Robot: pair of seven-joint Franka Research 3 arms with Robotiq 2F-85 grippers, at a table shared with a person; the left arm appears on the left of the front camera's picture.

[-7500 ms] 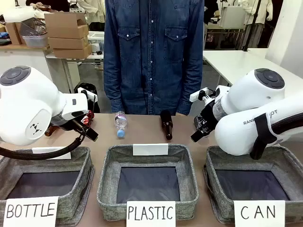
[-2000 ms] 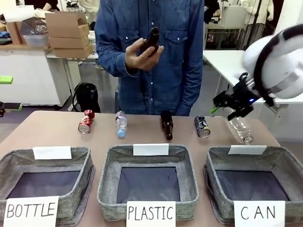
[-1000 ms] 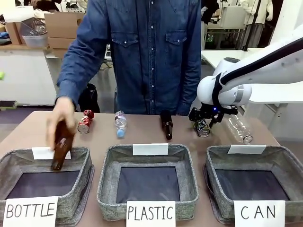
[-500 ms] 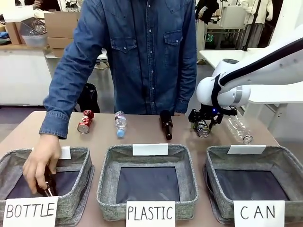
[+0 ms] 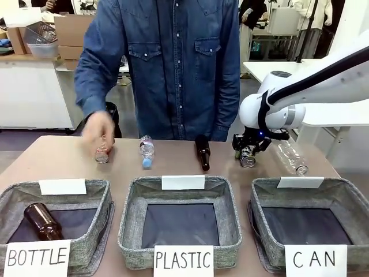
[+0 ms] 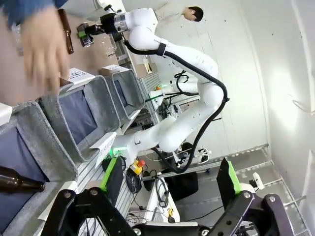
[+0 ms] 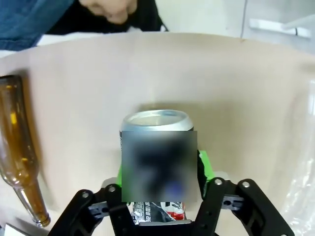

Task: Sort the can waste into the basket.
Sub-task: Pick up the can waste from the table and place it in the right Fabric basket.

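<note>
The dark can point(image 5: 249, 161) lies on the table behind the basket signed "CAN" point(image 5: 346, 183). My right gripper point(image 5: 248, 153) comes down on it from above. In the right wrist view its green pads point(image 7: 203, 164) press both sides of the can point(image 7: 156, 119), so it is shut on it. The red can point(image 5: 102, 153) lies at the far left of the row, with the person's hand point(image 5: 98, 128) right over it. My left gripper point(image 6: 169, 173) hangs open off to the side, holding nothing.
A brown bottle point(image 5: 41, 222) lies in the "BOTTLE" basket point(image 5: 105, 190). Another brown bottle point(image 5: 203, 152) and a clear plastic bottle point(image 5: 146, 152) lie behind the "PLASTIC" basket point(image 5: 130, 219). A second clear bottle point(image 5: 292, 157) lies just right of my right gripper.
The person's hand has left the brown bottle in the "BOTTLE" basket and moved up to the red can. My right gripper's jaws have closed in onto the dark can.
</note>
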